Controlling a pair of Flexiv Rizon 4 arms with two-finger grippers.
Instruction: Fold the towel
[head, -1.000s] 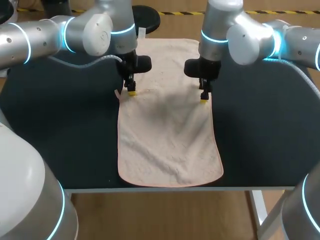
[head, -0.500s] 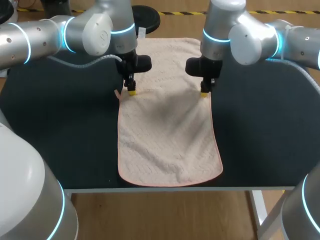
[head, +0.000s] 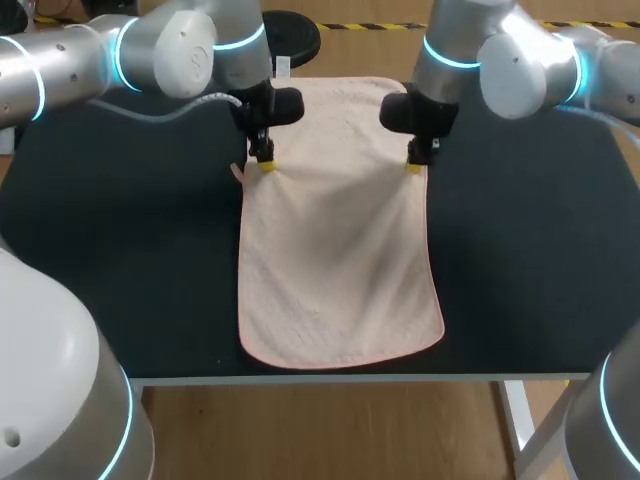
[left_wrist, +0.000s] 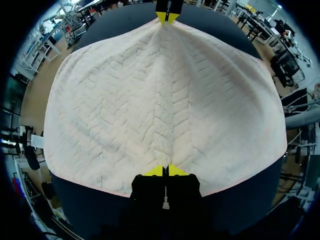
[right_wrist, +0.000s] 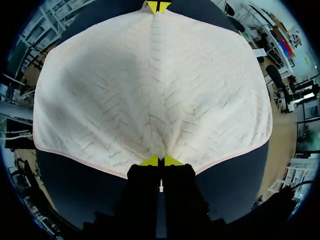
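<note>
two claws, each pinched tight on cloth. the left claw (head: 263, 164), left of centre in the upper part of the head view, has its yellow tips closed on the left edge of the one towel (head: 335, 260). the right claw (head: 413, 163), right of centre at the same height, nips the right edge. in each wrist view the claw's own tips (left_wrist: 164, 171) (right_wrist: 160, 161) meet on the fabric, a taut ridge runs straight ahead to the other claw. the towel is pale pink and long, running from the upper middle to the lower middle of the frame, its rounded end near the front edge. it lies on one dark counter (head: 120, 250). two silver arms, the left arm (head: 150, 55) and the right arm (head: 500, 65), enter from the upper corners.
</note>
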